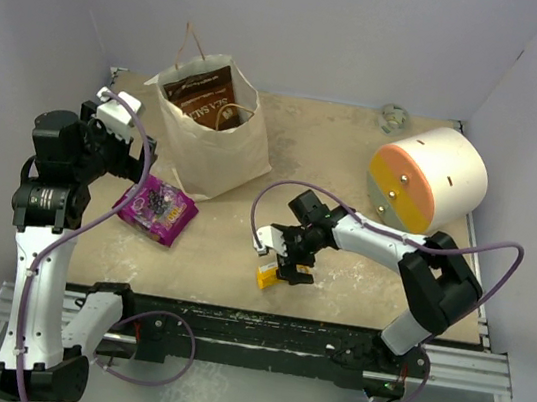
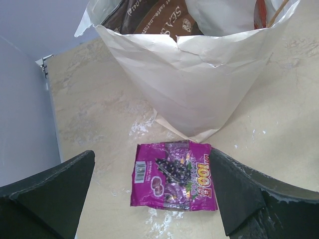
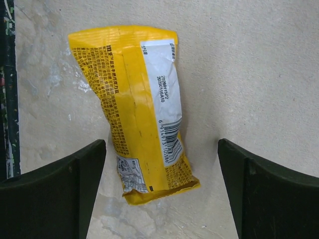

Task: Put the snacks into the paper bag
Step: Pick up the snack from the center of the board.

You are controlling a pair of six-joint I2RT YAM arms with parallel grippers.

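Note:
The tan paper bag [image 1: 218, 148] stands open at the back left, with a brown candy bag [image 1: 206, 97] sticking out of its mouth. A purple packet [image 1: 158, 209] lies flat on the table just in front of the bag. My left gripper [image 1: 139, 174] hovers open above it, and in the left wrist view the purple packet [image 2: 172, 175] lies between the spread fingers [image 2: 60, 189] below the paper bag [image 2: 199, 84]. A small yellow bar [image 1: 268, 277] lies near the front edge. My right gripper [image 1: 290, 261] is open over it, and the yellow bar [image 3: 137, 109] is untouched between the fingers [image 3: 259, 194].
A big cream cylinder with an orange face [image 1: 428, 179] lies at the back right. A small grey object [image 1: 393, 117] sits by the rear wall. The table's front edge with its black rail [image 1: 260, 323] runs just below the yellow bar.

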